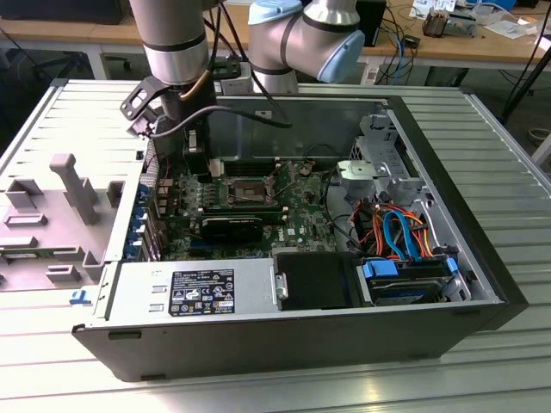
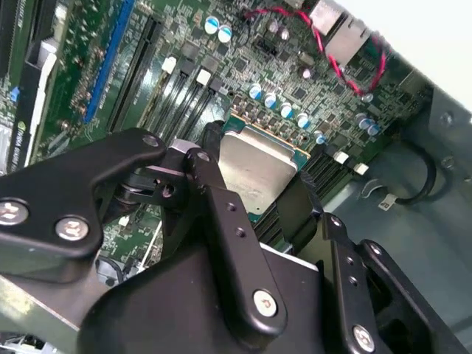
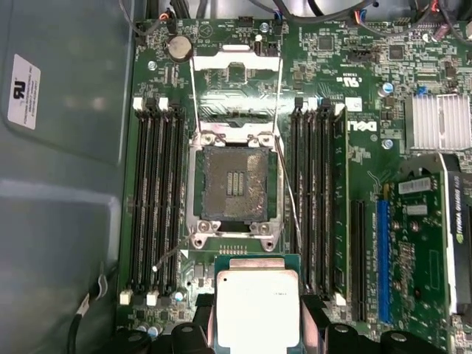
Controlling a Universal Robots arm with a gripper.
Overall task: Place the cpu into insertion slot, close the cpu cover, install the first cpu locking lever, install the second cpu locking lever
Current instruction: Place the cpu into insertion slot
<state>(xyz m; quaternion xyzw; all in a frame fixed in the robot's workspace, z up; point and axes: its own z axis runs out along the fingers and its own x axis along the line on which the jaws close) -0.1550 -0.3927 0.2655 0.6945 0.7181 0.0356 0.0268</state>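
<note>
My gripper [image 3: 257,328] is shut on the cpu [image 3: 257,304], a flat square chip with a silver-grey top, its black fingers [image 3: 313,324] pressing two opposite edges. In the first wrist view the chip hovers over the green board just short of the insertion slot [image 3: 236,183], which lies open with its dark contact field bare. The cpu cover [image 3: 236,82], a silver frame, is swung back beyond the slot, with thin wire levers beside it. In the second wrist view the cpu [image 2: 258,166] sits between the fingers [image 2: 214,184]. The exterior view shows the gripper [image 1: 196,146] at the slot's [image 1: 248,191] left.
Long black memory slots [image 3: 156,199] flank the socket on both sides. A black expansion card [image 1: 231,228], a finned heatsink [image 3: 439,122], the power supply [image 1: 194,292] and a drive bay with orange and blue cables [image 1: 400,232] fill the case. Case walls [image 1: 284,120] stand around.
</note>
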